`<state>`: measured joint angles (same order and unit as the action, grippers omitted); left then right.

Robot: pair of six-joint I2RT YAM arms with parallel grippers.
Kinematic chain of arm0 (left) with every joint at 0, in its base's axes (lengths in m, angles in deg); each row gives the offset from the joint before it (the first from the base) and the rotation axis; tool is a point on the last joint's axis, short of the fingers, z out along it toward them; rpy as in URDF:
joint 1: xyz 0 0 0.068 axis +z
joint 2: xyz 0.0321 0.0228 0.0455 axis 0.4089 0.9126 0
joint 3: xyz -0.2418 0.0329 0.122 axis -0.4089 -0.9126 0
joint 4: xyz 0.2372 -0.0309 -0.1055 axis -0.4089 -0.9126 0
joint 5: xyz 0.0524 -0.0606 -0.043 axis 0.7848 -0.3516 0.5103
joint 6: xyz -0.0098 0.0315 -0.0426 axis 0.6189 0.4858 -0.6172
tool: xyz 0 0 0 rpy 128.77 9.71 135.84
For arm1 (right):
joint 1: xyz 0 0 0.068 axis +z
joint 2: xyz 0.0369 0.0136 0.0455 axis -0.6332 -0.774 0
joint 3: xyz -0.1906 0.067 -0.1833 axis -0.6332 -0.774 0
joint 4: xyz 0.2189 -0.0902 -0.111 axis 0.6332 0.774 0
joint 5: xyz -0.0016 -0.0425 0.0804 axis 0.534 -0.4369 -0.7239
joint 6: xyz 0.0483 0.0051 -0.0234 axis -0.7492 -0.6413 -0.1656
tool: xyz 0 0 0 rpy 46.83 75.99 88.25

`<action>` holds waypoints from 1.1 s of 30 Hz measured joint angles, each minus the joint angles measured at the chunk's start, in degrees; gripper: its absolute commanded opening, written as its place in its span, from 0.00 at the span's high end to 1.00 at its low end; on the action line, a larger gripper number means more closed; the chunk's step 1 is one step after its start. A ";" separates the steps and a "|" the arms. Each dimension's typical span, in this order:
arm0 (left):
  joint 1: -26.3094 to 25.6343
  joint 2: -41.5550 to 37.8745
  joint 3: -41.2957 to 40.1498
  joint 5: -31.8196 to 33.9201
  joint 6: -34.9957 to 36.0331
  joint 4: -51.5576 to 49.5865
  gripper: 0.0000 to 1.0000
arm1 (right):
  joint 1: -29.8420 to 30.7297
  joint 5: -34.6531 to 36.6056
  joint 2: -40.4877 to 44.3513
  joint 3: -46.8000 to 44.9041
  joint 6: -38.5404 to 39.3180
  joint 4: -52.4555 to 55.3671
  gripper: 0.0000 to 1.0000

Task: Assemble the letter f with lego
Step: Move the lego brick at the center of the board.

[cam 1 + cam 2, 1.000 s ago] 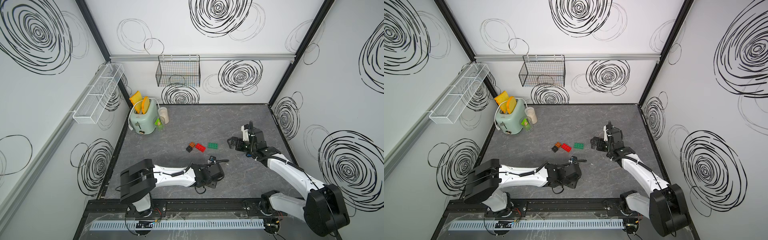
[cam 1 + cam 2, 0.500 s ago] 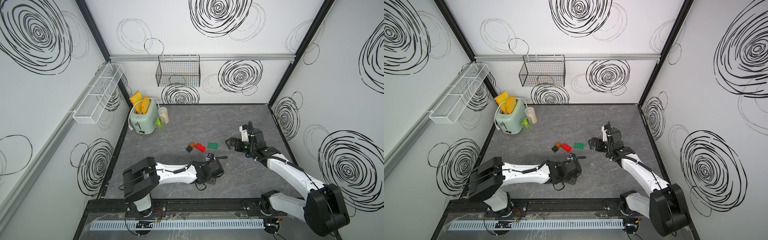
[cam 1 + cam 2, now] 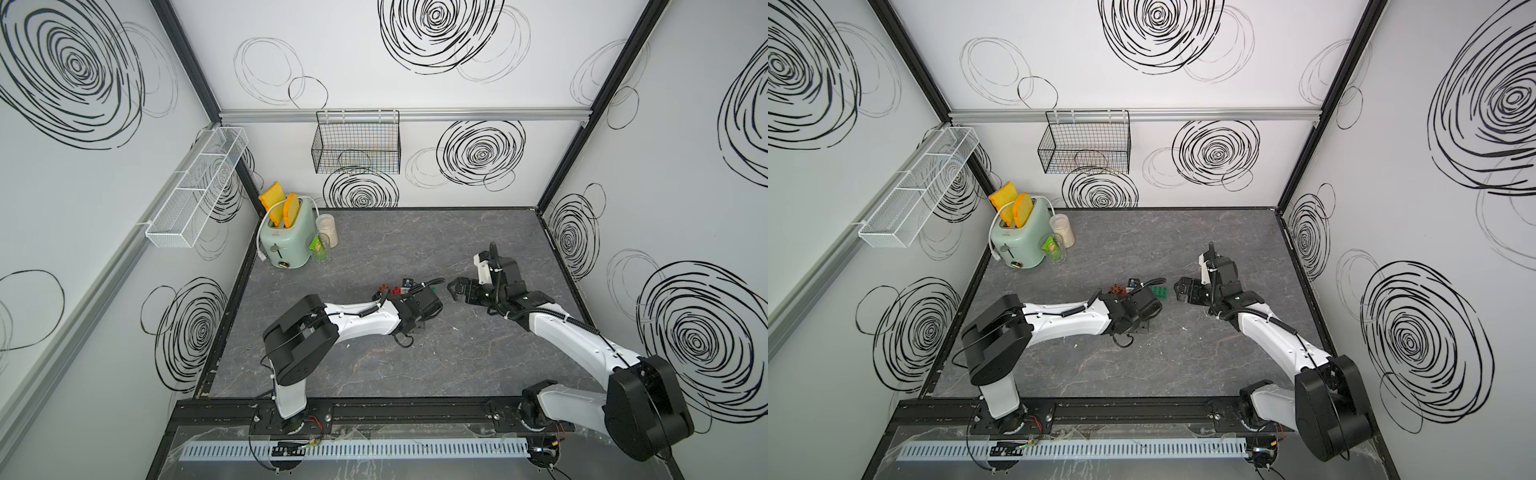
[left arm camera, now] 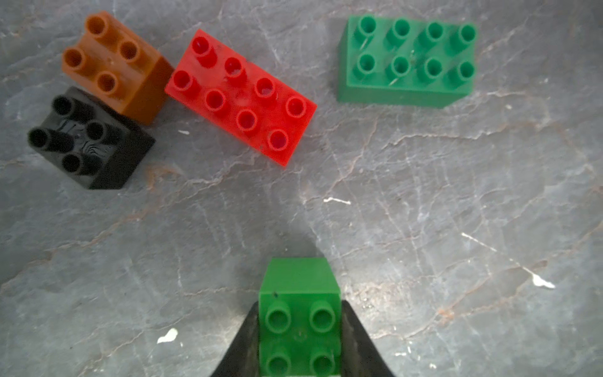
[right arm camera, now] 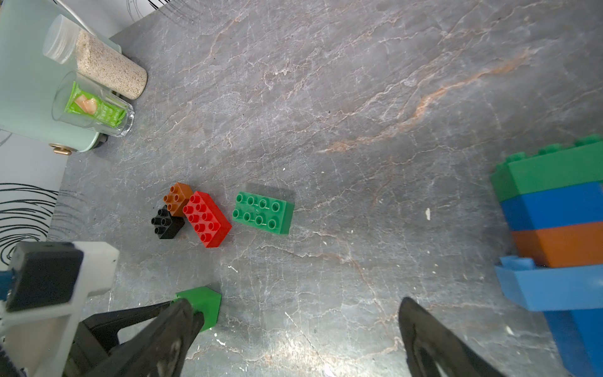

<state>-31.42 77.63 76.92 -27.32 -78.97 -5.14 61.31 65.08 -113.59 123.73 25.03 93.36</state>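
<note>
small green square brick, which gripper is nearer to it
Left. The left gripper is shut on the small green square brick; the right gripper is open beside it.

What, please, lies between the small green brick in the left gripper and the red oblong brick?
Only bare grey tabletop, as the left wrist view shows: no brick sits between the small green brick, clamped by the left gripper, and the red oblong brick.

Left gripper (image 4: 299, 329) clamping square green brick (image 4: 298, 284), red brick (image 4: 241, 98), oblong green brick (image 4: 408, 62)
</note>
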 measured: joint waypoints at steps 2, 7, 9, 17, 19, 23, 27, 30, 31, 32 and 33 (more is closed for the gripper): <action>0.00 0.61 0.70 0.04 -0.24 -0.07 0.70 | 0.50 0.00 -0.13 0.02 0.22 0.00 0.01; 0.00 0.87 0.98 -0.02 -1.11 -0.02 0.53 | 1.51 0.02 -0.76 0.57 0.61 0.04 0.01; 0.00 0.92 0.98 -0.24 -1.49 0.31 0.49 | 1.73 0.13 -0.79 0.70 0.68 0.04 0.01; -0.04 0.92 0.98 -1.01 -1.38 0.79 0.26 | 2.71 1.31 -1.75 0.98 1.22 0.37 0.01; -0.04 0.63 0.94 -1.01 -0.81 0.83 0.23 | 3.17 1.79 -2.40 1.55 1.36 0.79 0.01; 0.02 -1.77 0.68 -1.49 0.92 1.57 0.20 | 4.09 2.86 -3.85 3.30 1.66 1.68 0.01; 1.03 -6.93 -0.81 -2.64 2.19 2.62 0.15 | 5.01 4.35 -5.14 4.83 1.75 2.21 0.01; 3.67 -13.90 -4.13 -4.17 3.23 2.97 0.02 | 6.10 5.38 -8.09 6.71 1.73 2.56 0.01; 4.98 -16.83 -5.53 -4.96 3.78 3.04 0.02 | 6.60 5.66 -9.60 7.54 1.73 2.60 0.01; 6.43 -19.87 -6.82 -5.68 4.48 2.95 0.02 | 7.10 5.95 -11.08 8.31 1.75 2.60 0.01; 8.15 -23.63 -8.20 -6.64 5.22 2.84 0.02 | 7.63 6.23 -12.72 9.05 1.75 2.58 0.01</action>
<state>-23.26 54.00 68.72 -33.96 -73.74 -2.30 68.94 71.31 -126.31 132.78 26.78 95.94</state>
